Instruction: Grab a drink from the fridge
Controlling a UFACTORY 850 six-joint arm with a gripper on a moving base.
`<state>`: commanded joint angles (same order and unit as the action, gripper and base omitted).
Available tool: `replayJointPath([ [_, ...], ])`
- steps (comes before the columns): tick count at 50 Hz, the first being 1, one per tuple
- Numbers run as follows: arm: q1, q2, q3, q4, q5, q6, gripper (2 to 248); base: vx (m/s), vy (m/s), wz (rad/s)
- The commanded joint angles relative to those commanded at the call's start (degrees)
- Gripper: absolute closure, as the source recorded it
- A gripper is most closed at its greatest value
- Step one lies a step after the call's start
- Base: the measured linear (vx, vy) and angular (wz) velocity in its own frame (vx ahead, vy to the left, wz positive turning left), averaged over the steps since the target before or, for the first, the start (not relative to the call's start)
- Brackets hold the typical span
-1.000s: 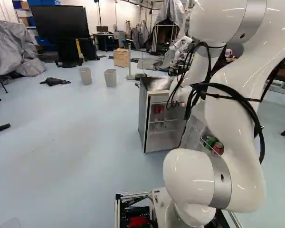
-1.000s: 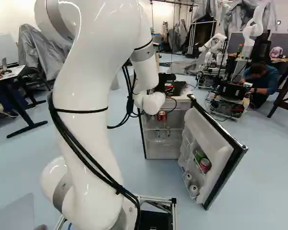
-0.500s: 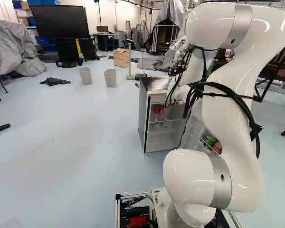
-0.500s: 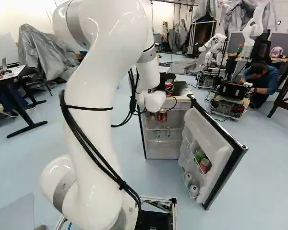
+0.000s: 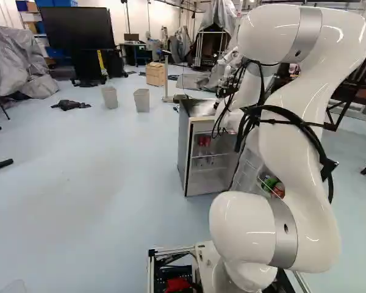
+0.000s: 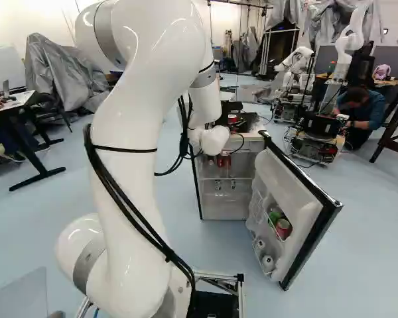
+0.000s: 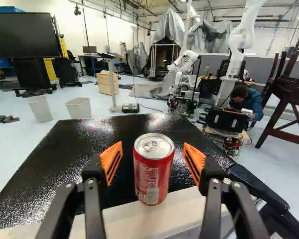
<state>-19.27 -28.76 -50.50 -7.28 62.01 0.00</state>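
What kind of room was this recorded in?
Probably a robotics lab: another white jointed robot arm stands across the room, large grey cloth covers hang at the back, and a small black-topped fridge stands open.

Beyond me, a pale blue-grey floor (image 5: 97,183) runs toward white walls (image 7: 67,30), where a large black screen (image 7: 24,35) stands on a stand. Grey covers (image 5: 18,61) drape equipment, two pale bins (image 7: 79,108) sit near a wooden drawer unit (image 7: 106,83), and dark wooden chairs (image 7: 291,99) stand opposite.
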Motion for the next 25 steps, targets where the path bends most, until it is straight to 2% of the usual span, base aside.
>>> replayJointPath([
  [1, 0.0, 0.0, 0.0, 0.0, 0.0, 0.0, 53, 0.000, 0.000, 0.000],
  [6, -0.1, 0.4, 0.5, 0.0, 0.0, 0.0, 53, 0.000, 0.000, 0.000],
  [7, -0.1, 0.5, 0.6, 0.0, 0.0, 0.0, 16, 0.000, 0.000, 0.000],
  [11, -0.2, 1.2, 1.6, 0.0, 0.0, 0.0, 16, 0.000, 0.000, 0.000],
  [12, -0.2, 1.4, 1.9, 0.0, 0.0, 0.0, 3, 0.000, 0.000, 0.000],
  [25, -0.7, 4.6, 5.9, 0.0, 0.0, 0.0, 3, 0.000, 0.000, 0.000],
])
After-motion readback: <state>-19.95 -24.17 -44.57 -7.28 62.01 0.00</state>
